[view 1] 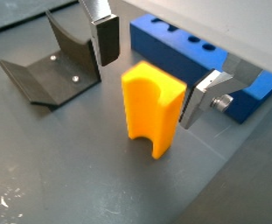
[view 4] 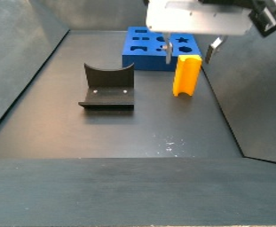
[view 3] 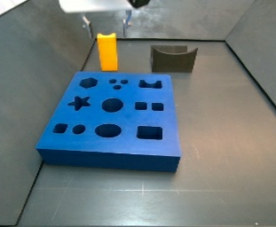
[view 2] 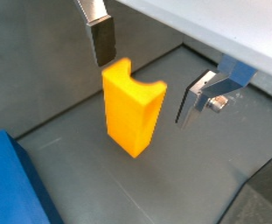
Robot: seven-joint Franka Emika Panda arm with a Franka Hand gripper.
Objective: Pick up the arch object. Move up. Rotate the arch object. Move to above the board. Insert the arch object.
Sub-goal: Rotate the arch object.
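The arch object point(view 1: 149, 109) is a bright orange-yellow block standing upright on the grey floor, with its curved notch at the top point(view 2: 132, 114). My gripper point(view 1: 149, 83) is open and hangs just over it, one silver finger on each side, neither touching the block point(view 2: 145, 86). In one side view the arch object point(view 3: 108, 51) point(view 4: 187, 75) stands beyond the blue board point(view 3: 105, 151) point(view 4: 134, 55), under my gripper point(view 3: 106, 27) point(view 4: 190, 50). The board is a thick blue slab with many shaped cut-outs.
The dark fixture point(view 3: 172, 58) point(view 4: 106, 89) stands on the floor beside the arch object and close to the board's far edge. Grey walls enclose the floor on all sides. The board's corner point(view 1: 173, 44) lies just behind one finger.
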